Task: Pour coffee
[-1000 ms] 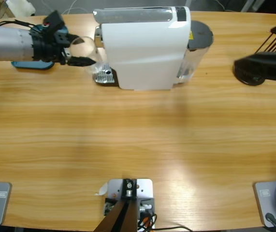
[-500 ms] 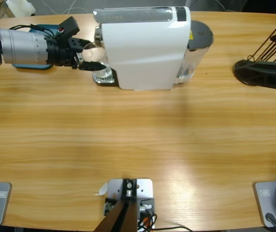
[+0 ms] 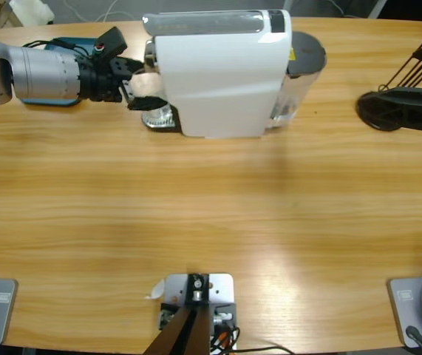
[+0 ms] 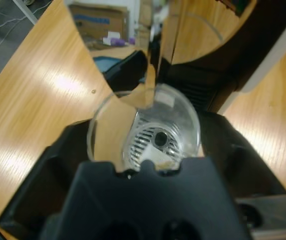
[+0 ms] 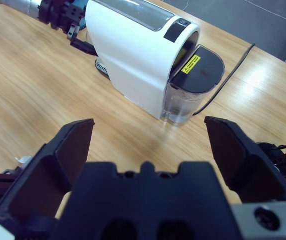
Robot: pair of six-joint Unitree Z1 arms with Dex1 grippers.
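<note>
Coffee cannot be seen in the clear glass cup [image 3: 157, 112], which stands on the metal drip tray [image 3: 151, 120] at the left end of the white coffee machine [image 3: 222, 70], on the far side of the table [image 3: 211, 214]. The left gripper [image 3: 138, 90] has its jaws closed around the cup. From the left wrist, the cup [image 4: 145, 127] sits between the two jaws, over the round grille. From the right wrist, the right gripper [image 5: 150, 140] hangs wide open above the table, holding nothing, with the machine [image 5: 137, 55] farther off.

Bright, table [image 3: 211, 222] glare, wrist blur.
</note>
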